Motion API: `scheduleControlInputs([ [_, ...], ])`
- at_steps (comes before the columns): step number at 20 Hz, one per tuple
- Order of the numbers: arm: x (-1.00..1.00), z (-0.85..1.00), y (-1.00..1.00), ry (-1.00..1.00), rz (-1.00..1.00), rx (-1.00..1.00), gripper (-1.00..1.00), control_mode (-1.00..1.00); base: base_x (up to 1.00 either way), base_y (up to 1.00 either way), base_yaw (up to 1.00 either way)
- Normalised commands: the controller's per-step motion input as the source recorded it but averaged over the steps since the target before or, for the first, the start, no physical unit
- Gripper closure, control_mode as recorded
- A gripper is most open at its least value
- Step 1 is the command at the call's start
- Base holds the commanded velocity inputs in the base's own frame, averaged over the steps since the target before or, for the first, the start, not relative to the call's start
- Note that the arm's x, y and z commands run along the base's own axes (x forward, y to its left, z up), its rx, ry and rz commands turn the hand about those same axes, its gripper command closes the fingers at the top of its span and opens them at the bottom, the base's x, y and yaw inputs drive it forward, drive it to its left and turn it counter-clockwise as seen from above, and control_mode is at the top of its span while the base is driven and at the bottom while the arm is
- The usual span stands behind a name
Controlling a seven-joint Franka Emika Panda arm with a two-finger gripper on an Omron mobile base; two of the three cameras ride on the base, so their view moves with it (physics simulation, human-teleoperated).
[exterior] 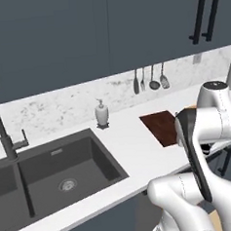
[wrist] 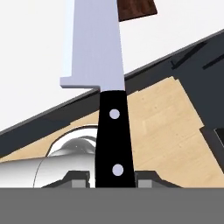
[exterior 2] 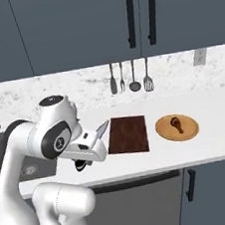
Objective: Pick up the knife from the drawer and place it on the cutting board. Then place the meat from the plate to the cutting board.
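While end effector grips knife, cutting board bare

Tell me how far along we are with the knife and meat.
Done: the knife is out of the drawer, clamped by its black handle in the gripper. In hand: carrying it toward the cutting board, blade just short of the board's left edge. Left: setting it down, then moving the meat off the plate.

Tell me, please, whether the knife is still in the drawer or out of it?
Out: the knife is clamped by its black handle in the gripper, its blade reaching towards the cutting board.
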Motion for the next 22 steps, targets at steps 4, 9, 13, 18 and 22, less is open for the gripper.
scheduleControlInputs([
  [4,0.0,0.0,0.0,0.0,0.0,0.0,1.0,1.0,0.49,-0.61,0.12],
  [9,0.0,0.0,0.0,0.0,0.0,0.0,1.0,1.0,0.31,-0.77,0.06],
  [13,0.0,0.0,0.0,0.0,0.0,0.0,1.0,1.0,0.2,-0.67,0.01],
  [18,0.0,0.0,0.0,0.0,0.0,0.0,1.0,1.0,0.37,-0.04,0.03],
  [22,0.0,0.0,0.0,0.0,0.0,0.0,1.0,1.0,0.25,0.0,0.0],
])
